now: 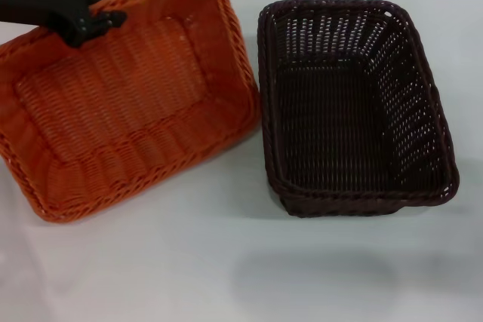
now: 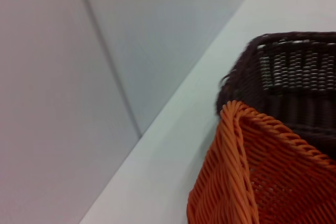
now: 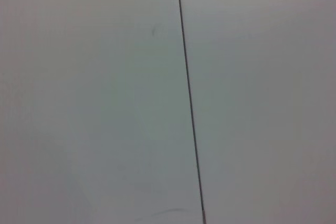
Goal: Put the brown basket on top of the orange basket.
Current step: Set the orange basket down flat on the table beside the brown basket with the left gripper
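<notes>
Left gripper at 10 o'clock, jaws pinched on far rim of orange basket, which sits tilted. Brown basket at 2 o'clock on white table, just beside it. Looks light, stiff, open-weave; best grabbed by braided rim. Right gripper unseen.

orange basket: left edge cut off by the head view
left gripper: fingertips hidden — grip unclear
right gripper: out of view
</notes>
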Available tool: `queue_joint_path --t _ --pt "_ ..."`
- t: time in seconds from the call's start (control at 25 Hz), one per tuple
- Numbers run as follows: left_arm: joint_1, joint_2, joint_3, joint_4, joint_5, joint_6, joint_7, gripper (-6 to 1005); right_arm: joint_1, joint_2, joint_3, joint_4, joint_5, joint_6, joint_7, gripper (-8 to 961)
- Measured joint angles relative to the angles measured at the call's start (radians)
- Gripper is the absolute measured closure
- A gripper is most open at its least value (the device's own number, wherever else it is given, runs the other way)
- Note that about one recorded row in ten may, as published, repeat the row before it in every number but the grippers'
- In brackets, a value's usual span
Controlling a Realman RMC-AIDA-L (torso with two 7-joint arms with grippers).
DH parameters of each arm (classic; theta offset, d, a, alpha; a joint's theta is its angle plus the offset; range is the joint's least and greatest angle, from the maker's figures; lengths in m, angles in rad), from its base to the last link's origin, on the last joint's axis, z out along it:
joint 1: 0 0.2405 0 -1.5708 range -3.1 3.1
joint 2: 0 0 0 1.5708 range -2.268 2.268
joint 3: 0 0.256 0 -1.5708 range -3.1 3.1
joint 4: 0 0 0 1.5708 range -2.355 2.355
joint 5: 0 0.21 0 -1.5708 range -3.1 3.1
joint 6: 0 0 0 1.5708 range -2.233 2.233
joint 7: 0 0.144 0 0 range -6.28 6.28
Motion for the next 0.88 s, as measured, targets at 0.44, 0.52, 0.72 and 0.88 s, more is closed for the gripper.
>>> queue_joint_path --t 0.44,0.52,0.72,0.88 --pt "-0.126 -0.022 0.007 -0.145 0.015 -0.034 0.177 823 0.0 0.002 -0.002 -0.014 -0.014 0.005 0.0 123" --pt "-0.134 -0.026 0.008 -0.149 0.015 -0.035 0.187 823 0.0 0.002 -0.002 -0.014 -0.017 0.005 0.0 123" --pt "-0.176 -0.05 0.01 -0.177 0.016 -0.02 0.218 822 0.0 0.001 -0.002 -0.015 -0.019 0.005 0.0 123" --pt "-0.204 -0.062 0.022 -0.218 0.029 0.037 0.227 823 0.0 0.001 0.0 -0.015 -0.03 0.006 0.0 123"
